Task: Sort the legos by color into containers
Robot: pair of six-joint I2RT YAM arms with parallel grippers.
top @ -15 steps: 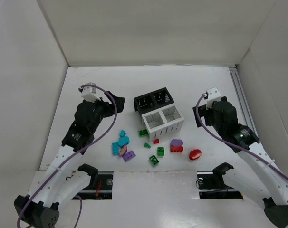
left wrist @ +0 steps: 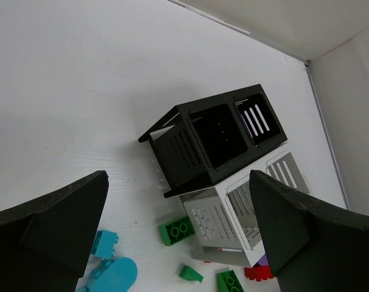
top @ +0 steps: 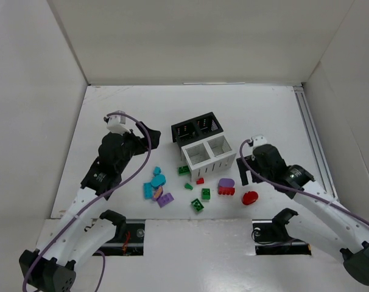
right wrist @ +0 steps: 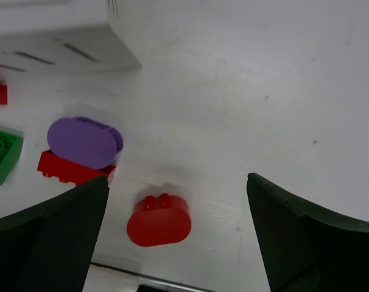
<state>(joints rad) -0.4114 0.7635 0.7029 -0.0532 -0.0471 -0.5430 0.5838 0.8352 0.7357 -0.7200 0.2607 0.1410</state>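
Presently pick step, apparently nothing sorted. Right gripper (right wrist: 177, 179) spread wide, empty, poised over red oval lego (right wrist: 159, 219) on bench (right wrist: 233, 91), near purple piece (right wrist: 84, 142). Left gripper (left wrist: 178, 176) likewise spread, empty, facing black bin (left wrist: 178, 149) and white bin (left wrist: 212, 219). Other legos (top: 206, 194) loose before bins. Next: lower, straddle red piece, close.

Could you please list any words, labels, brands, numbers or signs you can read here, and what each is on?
None: no readable words, numbers or brand marks appear on the legos, the black bin, the white bin or the table in any view.
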